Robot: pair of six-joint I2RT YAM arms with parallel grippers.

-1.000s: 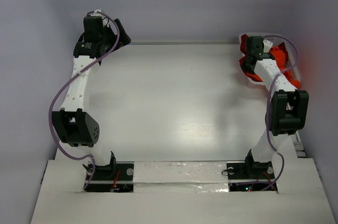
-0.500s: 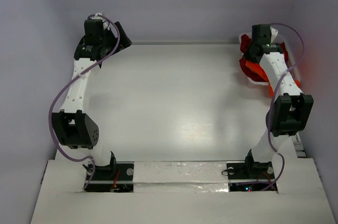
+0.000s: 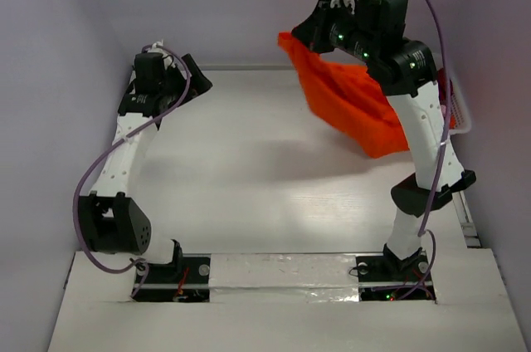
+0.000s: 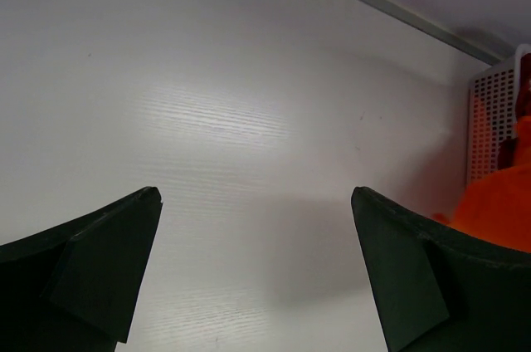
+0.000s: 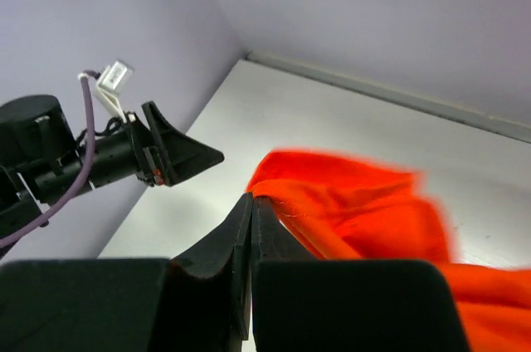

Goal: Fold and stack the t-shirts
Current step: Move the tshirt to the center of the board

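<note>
- Right gripper (image 5: 250, 202): jaws clamped on an edge of the bright orange cloth t-shirt (image 3: 353, 103).
- The shirt hangs above the white table (image 3: 249, 178), at 1 o'clock.
- Left gripper (image 4: 255, 196): jaws wide apart, empty, at 10 o'clock.
- White plastic lattice basket (image 4: 491, 111): 2 o'clock.

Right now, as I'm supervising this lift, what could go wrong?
The right gripper pinches only an edge of the orange shirt, so it may slip free. The shirt hangs bunched beside the right arm and could snag there or land crumpled on the table.
</note>
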